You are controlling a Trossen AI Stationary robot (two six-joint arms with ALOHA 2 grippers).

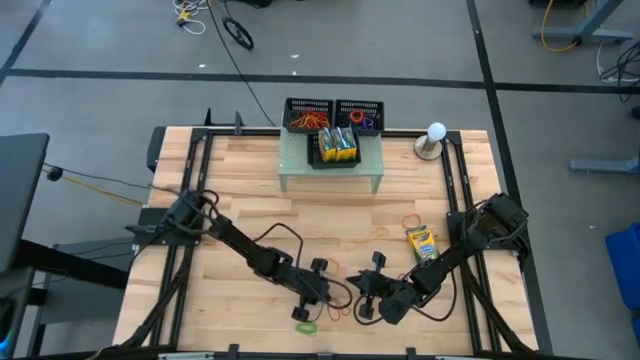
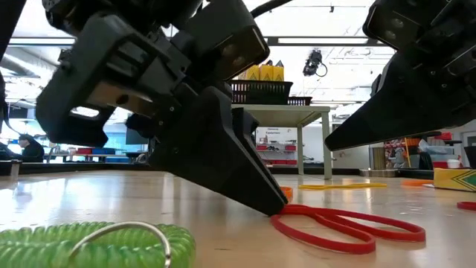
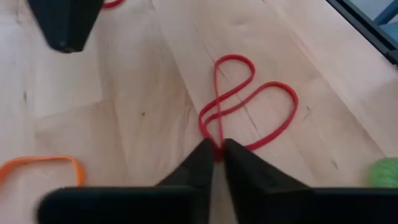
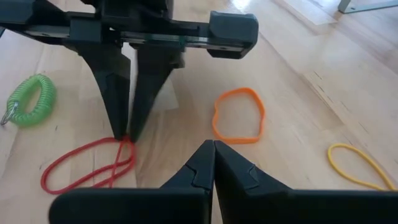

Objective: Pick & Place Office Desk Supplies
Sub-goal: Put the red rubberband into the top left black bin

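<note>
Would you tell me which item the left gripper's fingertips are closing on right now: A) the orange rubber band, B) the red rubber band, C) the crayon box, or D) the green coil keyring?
B: the left gripper has its fingertips pinched on the twisted red rubber band, while the orange rubber band lies apart on the table.

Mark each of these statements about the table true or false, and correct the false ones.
1. The left gripper pinches the red rubber band. True.
2. The right gripper holds the orange rubber band. False: it is shut on nothing; the band lies flat on the wood.
3. A crayon box lies on the table near the right arm. True.
4. The green coil keyring sits in a black mesh tray. False: it lies on the table by the left gripper.
</note>
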